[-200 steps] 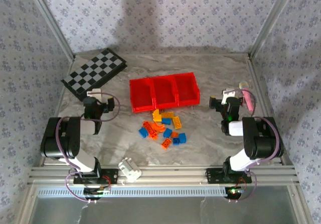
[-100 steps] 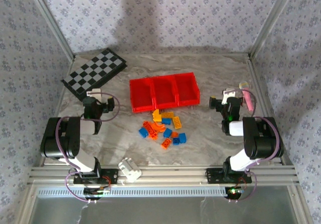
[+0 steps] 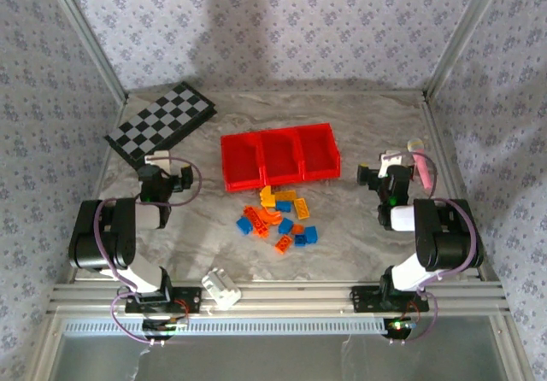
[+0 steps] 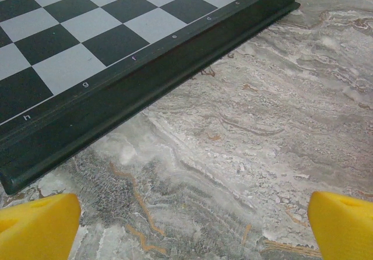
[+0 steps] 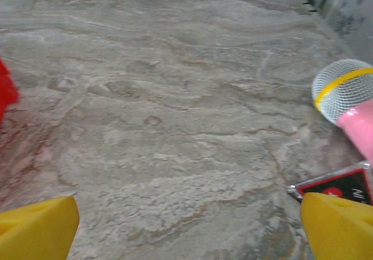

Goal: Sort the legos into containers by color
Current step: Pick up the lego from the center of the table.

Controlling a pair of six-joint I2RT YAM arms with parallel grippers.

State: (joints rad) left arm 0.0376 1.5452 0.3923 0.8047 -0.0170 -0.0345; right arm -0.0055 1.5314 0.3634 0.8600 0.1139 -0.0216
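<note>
The legos lie in a loose heap on the marbled desk, blue, orange and yellow bricks jumbled together just in front of the red tray; the heap is near the middle of the desk, between the two arms; the tray's three adjoining compartments stand side by side behind the heap; the left end effector hangs off to the left, well apart from the bricks, released, and from its wrist camera the left end effector shows yellow fingers spread wide over bare desk, facing the dark edge of a folded chessboard; that chessboard sits at the far left corner; the right end effector is released too, grasping nothing, over to the right of the tray; its own camera shows the right end effector above bare desk, a pink microphone with a silver mesh head just beside it on the right; a white block rests at the near edge.
</note>
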